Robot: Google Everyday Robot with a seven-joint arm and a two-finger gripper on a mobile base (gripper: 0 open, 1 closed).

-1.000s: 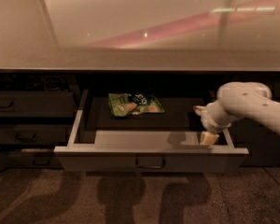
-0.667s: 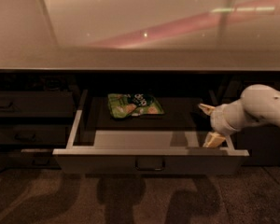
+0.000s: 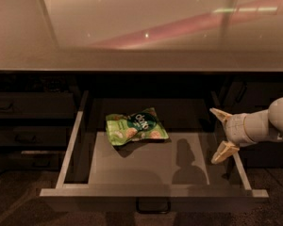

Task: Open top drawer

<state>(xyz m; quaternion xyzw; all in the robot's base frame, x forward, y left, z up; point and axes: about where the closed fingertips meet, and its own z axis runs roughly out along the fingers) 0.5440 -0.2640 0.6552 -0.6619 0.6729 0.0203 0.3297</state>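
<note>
At the left edge of the frame, two narrower drawer fronts (image 3: 14, 105) are sitting shut in the dark cabinet, one above the other, each showing a small handle. Above them, a glossy pale surface (image 3: 85, 27) is stretching across the upper half of the picture and catching a pink streak of reflected light toward the upper right.

Filling the middle and lower part of the frame, the top drawer (image 3: 70, 147) is standing pulled well out of the cabinet. Its lighter grey tray is lying open to view and its dark front is running along the bottom edge. A small rectangular loop handle (image 3: 153, 205) is showing at the centre of that front, well apart from the claw.

Inside the tray, a green snack bag (image 3: 136, 127) is lying flat toward the back, a little left of centre and clear of both side walls. To its right, a dark shadow (image 3: 187, 161) is falling across the tray floor.

At the right of the frame, the claw (image 3: 222, 133) is hovering over the drawer's right side wall. Its two pale fingers (image 3: 220, 114) are spread wide apart, one above the other in the picture, and are gripping nothing. Whether the lower finger is touching the wall I cannot tell. Behind it, the white arm (image 3: 266, 125) is reaching in from the right edge.
</note>
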